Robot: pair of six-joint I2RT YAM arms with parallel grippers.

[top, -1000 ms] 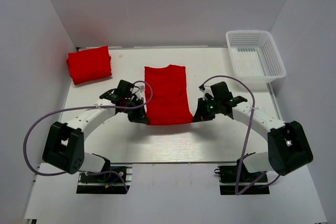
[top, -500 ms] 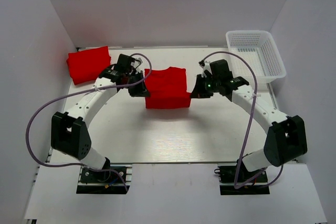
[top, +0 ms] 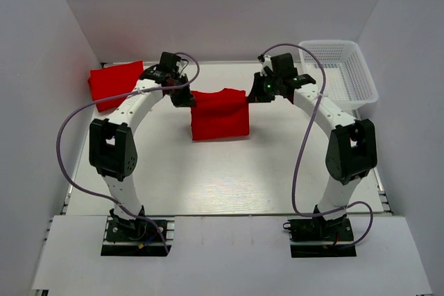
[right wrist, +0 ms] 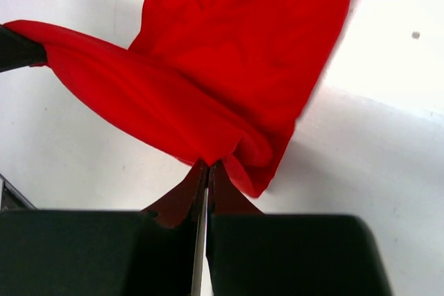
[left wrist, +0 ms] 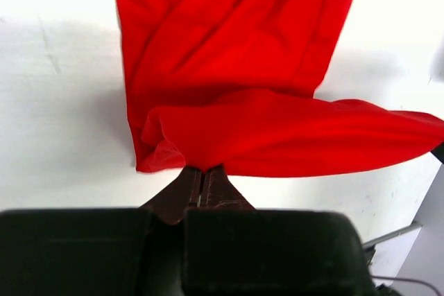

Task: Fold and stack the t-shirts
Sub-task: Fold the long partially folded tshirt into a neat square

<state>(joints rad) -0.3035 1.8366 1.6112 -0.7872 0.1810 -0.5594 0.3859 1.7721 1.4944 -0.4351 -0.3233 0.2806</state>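
A red t-shirt (top: 220, 114) lies at mid-table, doubled over on itself, its near hem lifted and carried toward the far end. My left gripper (top: 187, 100) is shut on the hem's left corner, and my right gripper (top: 254, 95) is shut on the right corner. In the left wrist view the gripper (left wrist: 202, 169) pinches the cloth (left wrist: 277, 129) and the hem stretches off to the right. The right wrist view has the gripper (right wrist: 208, 164) clamped on the cloth (right wrist: 208, 81), the hem running left. A second red t-shirt (top: 116, 84), folded, rests at the far left corner.
A white lattice basket (top: 339, 74) stands at the far right corner, just behind the right arm. White walls close in the table on three sides. Both arms reach far out over the table, cables looping above them.
Both grippers carried the shirt's near hem away from the bases toward the far end, folding the shirt over itself. The visible shirt has become about half as long.
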